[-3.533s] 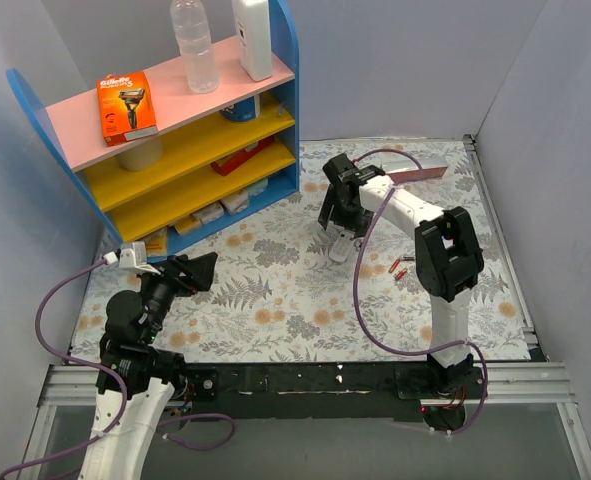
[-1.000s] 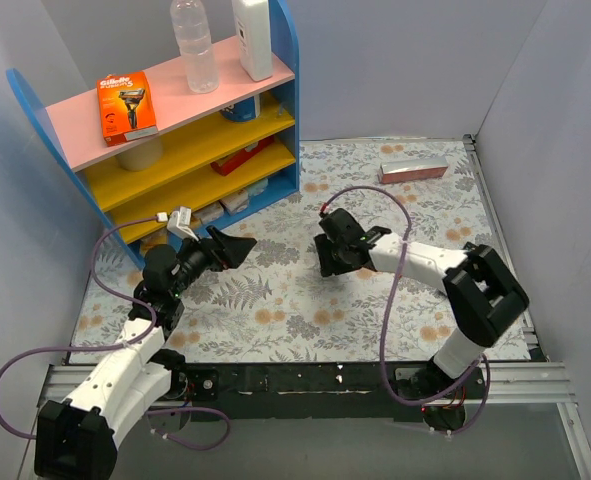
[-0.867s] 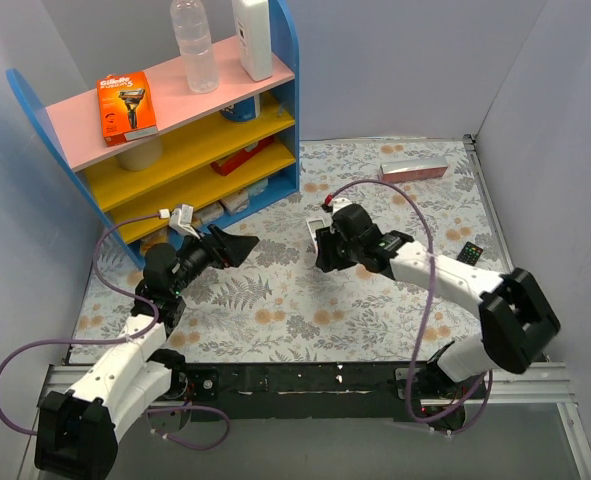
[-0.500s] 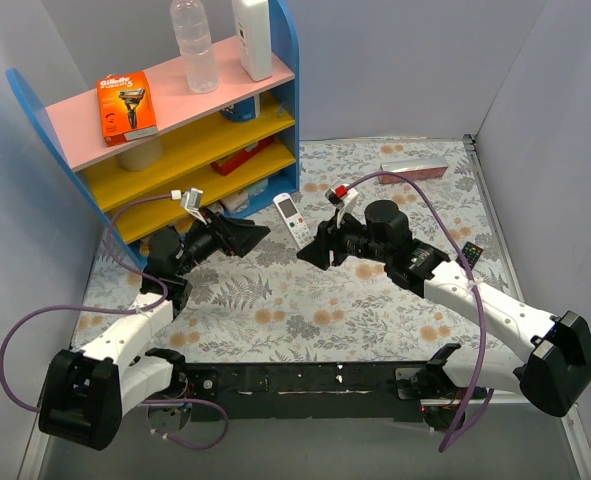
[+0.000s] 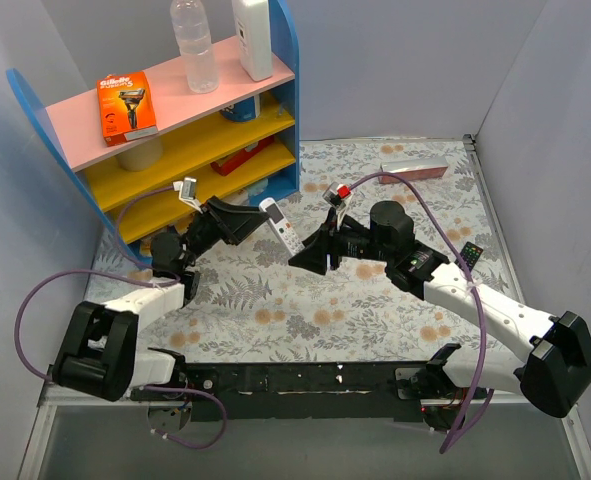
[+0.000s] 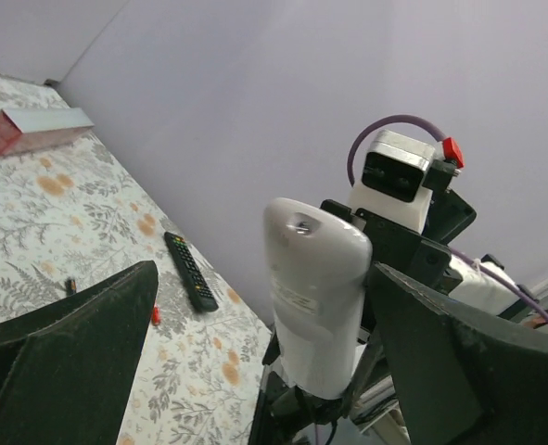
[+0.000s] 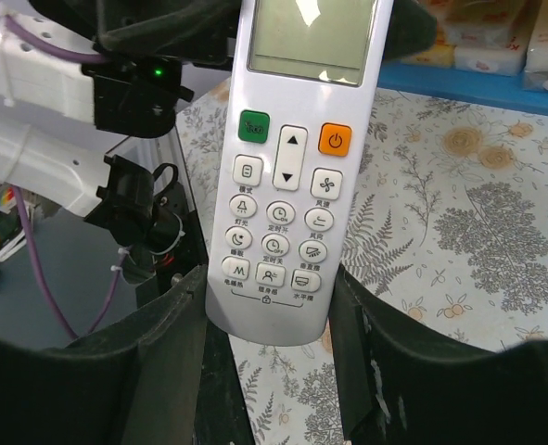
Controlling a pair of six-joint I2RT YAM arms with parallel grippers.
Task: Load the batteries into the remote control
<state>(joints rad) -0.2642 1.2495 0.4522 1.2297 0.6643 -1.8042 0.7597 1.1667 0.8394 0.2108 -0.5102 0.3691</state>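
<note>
Though near batteries [image 6: 154,314], black remote [image 6: 190,271] apart.

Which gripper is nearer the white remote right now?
Right. The right gripper holds the white remote by its bottom end. The left gripper is open at the top end, not gripping.

We see the overhead view under soft, even white light from above, bright and sharp, with only faint shadows on the floral table [image 5: 275,310]. In the right wrist view a small glare spot sits on the screen of the white remote control [image 7: 287,185]. Its buttons are crisp, while the dark right fingers [image 7: 116,371] at the bottom edge are blurred. In the left wrist view the near left fingers [image 6: 60,343] are soft, and the wall behind is evenly lit.
</note>
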